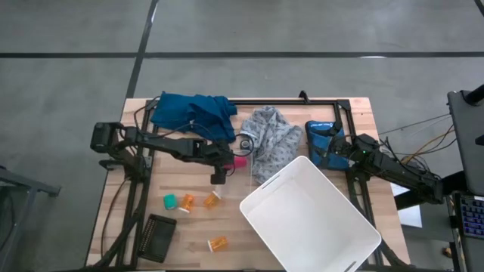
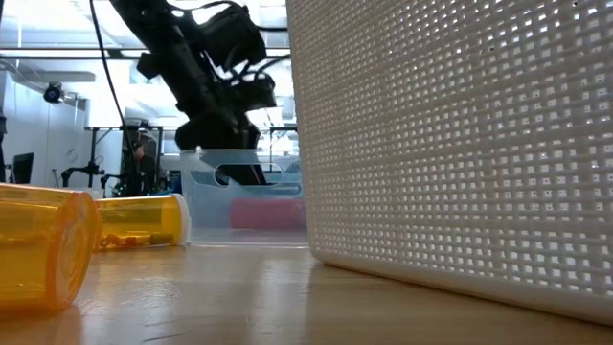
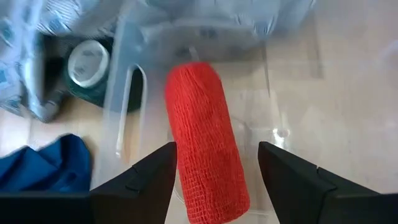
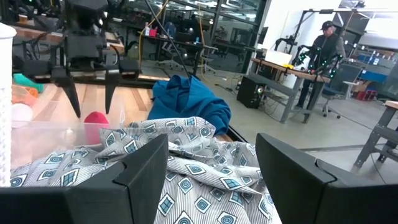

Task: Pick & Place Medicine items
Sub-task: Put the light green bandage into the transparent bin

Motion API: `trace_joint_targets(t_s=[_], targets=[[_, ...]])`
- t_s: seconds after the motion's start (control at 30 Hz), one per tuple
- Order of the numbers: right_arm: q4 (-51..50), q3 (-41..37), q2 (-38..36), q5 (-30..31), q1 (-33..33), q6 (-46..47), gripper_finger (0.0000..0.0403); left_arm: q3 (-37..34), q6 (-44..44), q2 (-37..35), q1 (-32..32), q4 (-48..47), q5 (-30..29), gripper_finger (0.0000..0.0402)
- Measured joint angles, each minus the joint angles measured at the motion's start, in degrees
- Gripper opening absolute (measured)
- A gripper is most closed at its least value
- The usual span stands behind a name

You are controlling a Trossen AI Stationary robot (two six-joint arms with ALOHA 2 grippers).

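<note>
- Currently the left gripper [image 1: 218, 179] hangs with fingers spread, holding nothing, over a red roll [image 3: 205, 149] lying in a clear tray [image 3: 292, 93], probably just let go.
- Three orange pill bottles [image 1: 187, 201] lie on the table [image 1: 113, 219], outside the white basket [image 1: 363, 234].
- Right gripper [image 4: 208, 180], open and empty, waits beside the grey cloth [image 4: 186, 168].

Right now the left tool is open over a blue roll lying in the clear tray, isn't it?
Not quite: the roll is red, not blue, as the left wrist view shows. The left tool is indeed open over it, and it lies in the clear tray.

Two dark jointed arms, black trailing cables
</note>
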Motion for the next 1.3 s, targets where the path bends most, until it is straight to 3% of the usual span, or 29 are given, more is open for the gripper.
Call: trace_joint_targets(t_s=[0.13, 0.27, 0.53, 0.7, 1.03, 1.3], targets=[[0.01, -0.02, -0.02, 0.00, 0.00, -0.03, 0.0240, 0.04, -3.97, -3.63, -0.48, -0.41, -1.43, 0.0232], [-0.01, -0.01, -0.02, 0.01, 0.04, -0.06, 0.0240, 0.09, -12.89, -8.36, -1.95, -3.24, -7.72, 0.0232], [0.00, -0.01, 0.02, 0.01, 0.02, -0.12, 0.0240, 0.09, -32.42, -18.40, -8.09, -14.20, -18.78, 0.0232], [0.01, -0.02, 0.02, 0.02, 0.02, -0.13, 0.0240, 0.09, -46.84, -20.74, -13.07, -23.19, -22.90, 0.0232], [-0.01, -0.02, 0.00, 0.02, 0.00, -0.04, 0.0240, 0.09, -82.65, -20.65, -18.01, -38.23, -18.58, 0.0232], [0.00, -0.02, 0.00, 0.02, 0.00, -0.12, 0.0240, 0.04, -102.92, -20.65, -21.71, -46.87, -4.40, 0.0232]])
